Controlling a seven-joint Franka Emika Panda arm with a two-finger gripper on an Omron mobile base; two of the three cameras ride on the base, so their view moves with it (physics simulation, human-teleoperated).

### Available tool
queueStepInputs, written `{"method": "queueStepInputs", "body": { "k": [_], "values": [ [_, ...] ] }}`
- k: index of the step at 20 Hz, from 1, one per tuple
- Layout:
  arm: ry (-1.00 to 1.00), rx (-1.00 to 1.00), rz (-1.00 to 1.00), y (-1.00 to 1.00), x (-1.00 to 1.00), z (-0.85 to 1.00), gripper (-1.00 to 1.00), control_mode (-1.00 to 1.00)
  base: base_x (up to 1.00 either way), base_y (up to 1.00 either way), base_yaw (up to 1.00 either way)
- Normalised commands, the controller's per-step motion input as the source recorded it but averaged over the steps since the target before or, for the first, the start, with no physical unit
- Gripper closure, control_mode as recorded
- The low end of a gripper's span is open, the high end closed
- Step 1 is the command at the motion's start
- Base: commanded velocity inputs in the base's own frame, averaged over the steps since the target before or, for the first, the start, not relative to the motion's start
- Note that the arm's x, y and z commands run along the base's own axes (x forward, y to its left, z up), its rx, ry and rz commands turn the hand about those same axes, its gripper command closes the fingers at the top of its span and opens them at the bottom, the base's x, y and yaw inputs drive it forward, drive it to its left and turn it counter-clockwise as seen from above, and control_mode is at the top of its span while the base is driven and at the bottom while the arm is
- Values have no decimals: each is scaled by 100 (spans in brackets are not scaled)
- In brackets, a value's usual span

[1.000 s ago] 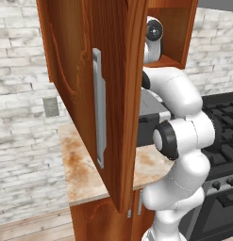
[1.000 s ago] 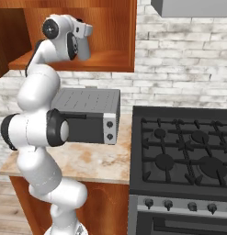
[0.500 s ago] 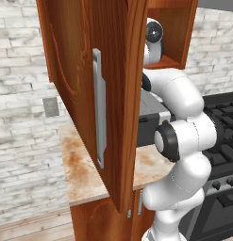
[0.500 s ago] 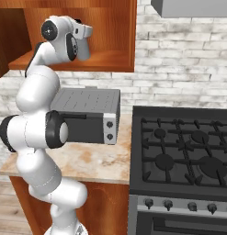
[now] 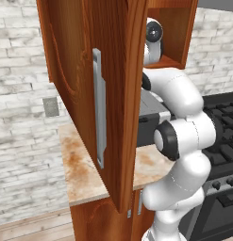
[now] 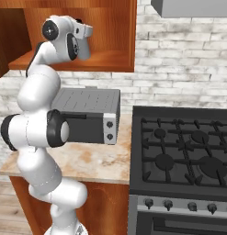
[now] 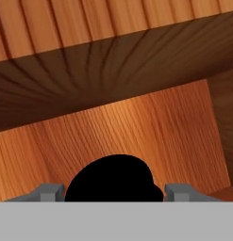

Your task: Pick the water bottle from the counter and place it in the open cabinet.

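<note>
Only the water bottle's black cap shows, low in the hand view, with the rest of the bottle hidden. My gripper is shut on it, one grey fingertip close on each side of the cap. The arm reaches up into the open cabinet, and the hand hangs just above the bare wooden shelf. Ahead of the gripper stand the cabinet's back wall and a dark upper board. The cabinet door with its long silver handle swings out to the left.
A grey box-shaped appliance sits on the counter right below the cabinet. A black gas stove adjoins the counter on the right. The open door edge stands close to the arm's left side.
</note>
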Motion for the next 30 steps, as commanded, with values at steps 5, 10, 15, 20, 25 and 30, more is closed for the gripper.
{"method": "queueStepInputs", "body": {
  "k": [5,10,15,20,25,30],
  "values": [
    [0,0,0,-2,5,0,-100,-100,0,0,0],
    [0,0,0,-6,15,0,-100,-100,0,0,0],
    [0,0,0,-12,29,-6,-100,-100,0,0,0],
    [-1,0,0,0,-8,2,-100,-100,0,0,0],
    [-7,0,0,0,-92,0,-100,-100,0,0,0],
    [-15,0,0,0,-100,-93,-100,-100,0,0,0]
  ]
}}
